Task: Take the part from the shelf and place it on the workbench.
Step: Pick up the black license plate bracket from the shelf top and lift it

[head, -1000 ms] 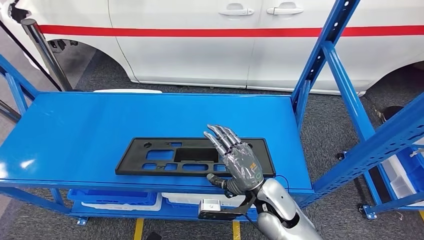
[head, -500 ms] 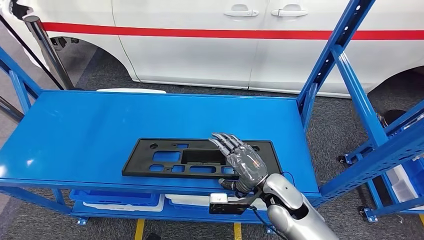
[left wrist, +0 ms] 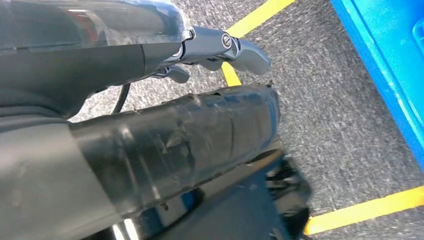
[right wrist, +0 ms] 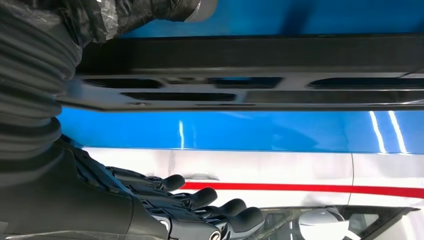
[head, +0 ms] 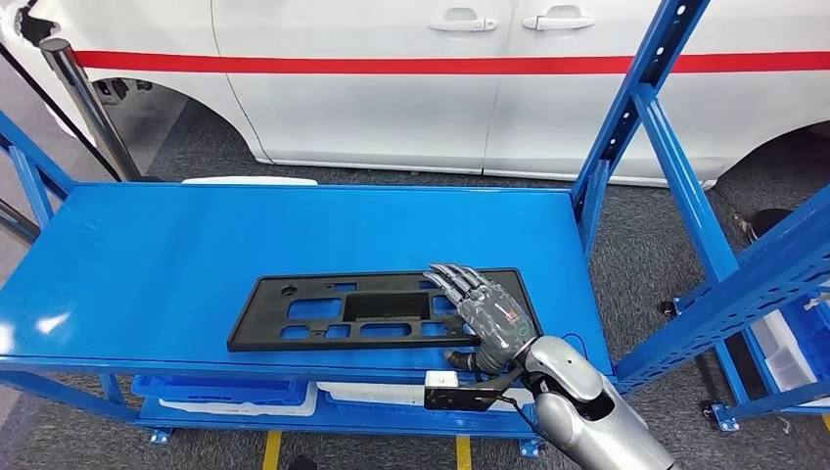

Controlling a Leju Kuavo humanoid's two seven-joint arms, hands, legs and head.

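Right hand settling over the black panel on the blue shelf

The right hand (head: pixel 491 315) is lying over the right end of the black plastic panel (head: pixel 377 309) (a long flat trim piece with cut-outs), which is resting flat near the front edge of the blue shelf (head: pixel 196 255); fingers are stretched out over its top, the thumb sitting at the front edge, nothing gripped yet. To do this well, I'd say the thumb ought to be going under the near edge before the fingers close, lifting level so the long end isn't dragging. Compared with a second ago, the hand is sitting lower and further right. The left hand (left wrist: pixel 220 47) is hanging over the floor; I cannot tell its state.
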